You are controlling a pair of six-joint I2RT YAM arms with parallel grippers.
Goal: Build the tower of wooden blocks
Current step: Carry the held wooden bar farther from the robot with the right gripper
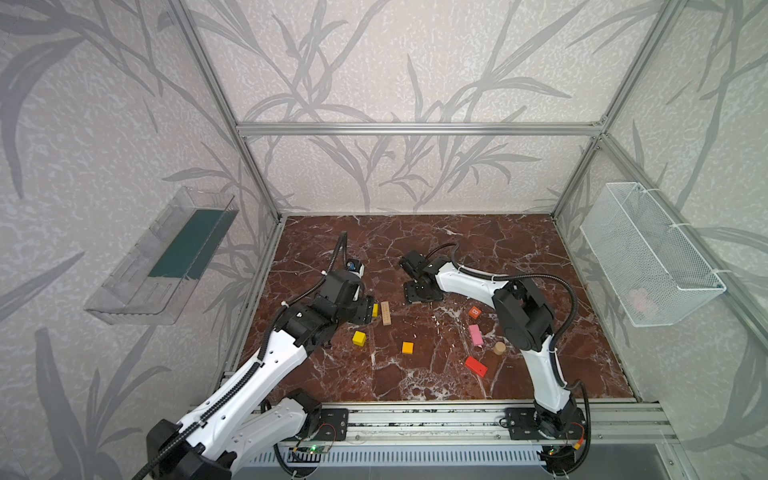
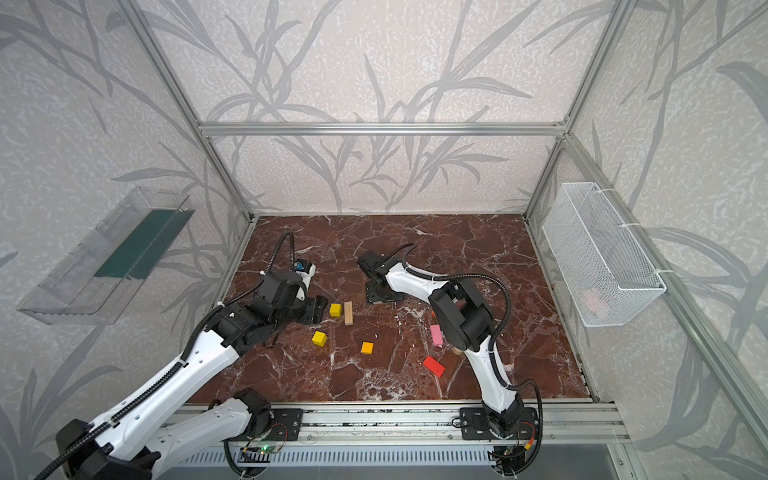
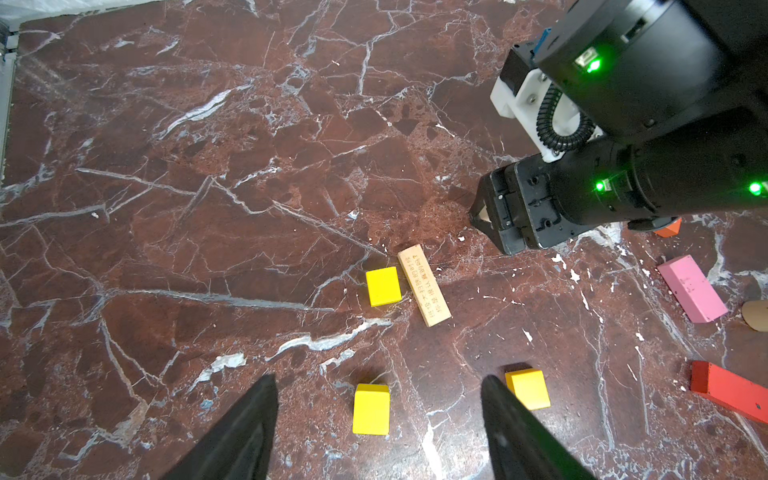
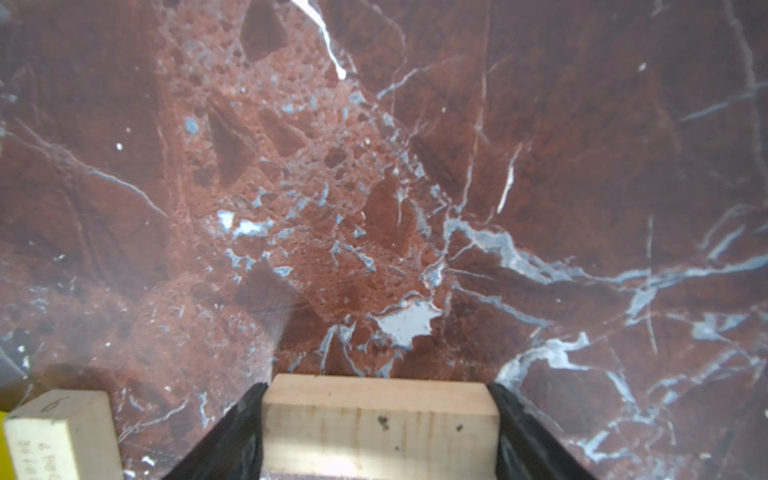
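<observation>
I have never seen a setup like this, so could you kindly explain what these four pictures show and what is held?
These are two robot arms at a marble-patterned table. Two pictures look down on the whole scene from above; the other two come from a camera on each arm's wrist. The right gripper is closed on a wooden plank. The left gripper is open and empty. Loose on the table lie a second plank with a yellow cube beside it, a lone yellow cube, an orange cube, an orange-red cube, a pink brick, a red brick and a cylinder.
</observation>
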